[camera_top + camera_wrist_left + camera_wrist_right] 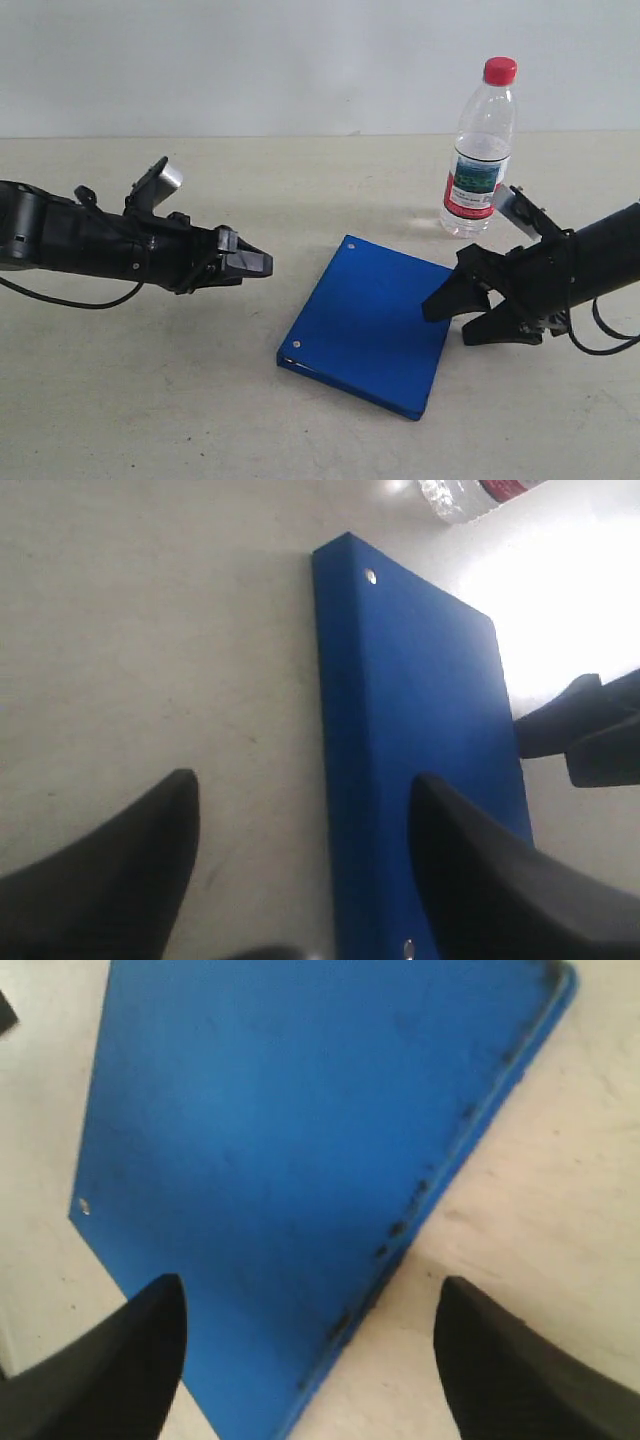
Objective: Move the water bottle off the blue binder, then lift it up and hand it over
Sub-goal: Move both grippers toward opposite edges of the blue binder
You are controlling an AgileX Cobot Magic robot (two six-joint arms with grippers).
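On the pale surface (150,400) the bottle (478,160) stands upright off the binder (370,325), just beyond its far right corner, so clearing looks done and lifting and handover remain, with the left claw (262,262) and right claw (450,325) both spread, empty.

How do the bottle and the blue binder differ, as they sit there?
The bottle stands upright; the binder lies flat. The bottle is clear and red-capped; the binder is solid blue. Both rest on the table, apart, and neither is gripped.
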